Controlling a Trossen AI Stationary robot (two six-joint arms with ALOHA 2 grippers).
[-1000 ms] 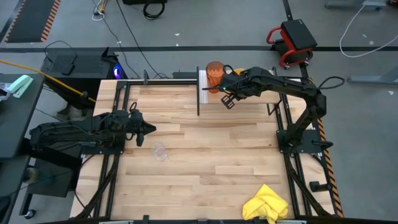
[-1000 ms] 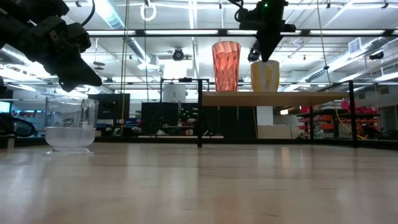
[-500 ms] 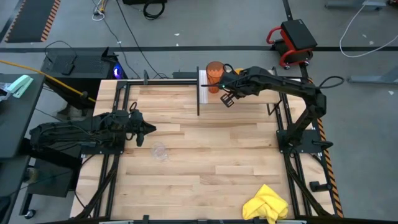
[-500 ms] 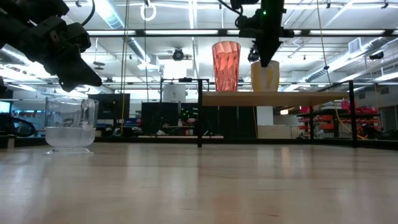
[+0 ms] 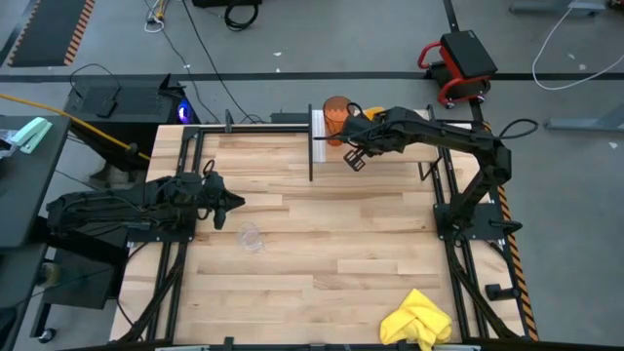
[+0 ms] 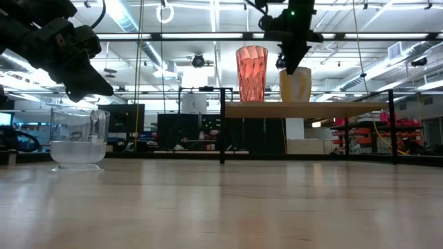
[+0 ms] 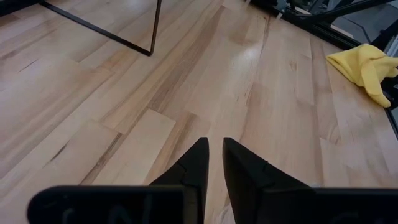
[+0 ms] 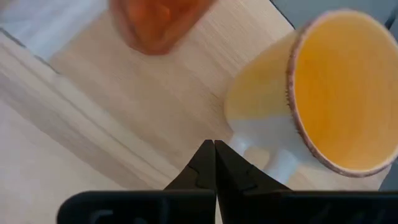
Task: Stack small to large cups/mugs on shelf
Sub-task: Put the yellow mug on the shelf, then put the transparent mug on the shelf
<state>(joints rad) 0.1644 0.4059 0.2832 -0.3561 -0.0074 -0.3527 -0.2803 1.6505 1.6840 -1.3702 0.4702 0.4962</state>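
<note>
The dark-orange tumbler [image 6: 252, 73] and the bright orange cup with a pale base [image 6: 295, 84] stand upright side by side on the shelf [image 6: 304, 108] at the table's far edge. My right gripper [image 8: 214, 151] is shut. It hangs over the shelf board [image 8: 143, 106], just in front of the orange cup [image 8: 311, 93] and to the right of the tumbler [image 8: 161, 22]. The clear glass [image 5: 252, 237] stands on the tabletop left of the middle. My left gripper [image 7: 214, 148] waits above and beside it near the table's left edge, fingers almost together.
A yellow cloth [image 5: 419, 320] lies at the near right corner of the table. The shelf's black legs [image 6: 221, 131] stand on the far part of the tabletop. Bare planks [image 5: 331, 244] stretch between the glass and the shelf.
My right gripper has drifted a little toward the table's left, from in front of the orange cup toward the gap between it and the tumbler, and has stayed shut. Both cups on the shelf and the glass have kept their places.
</note>
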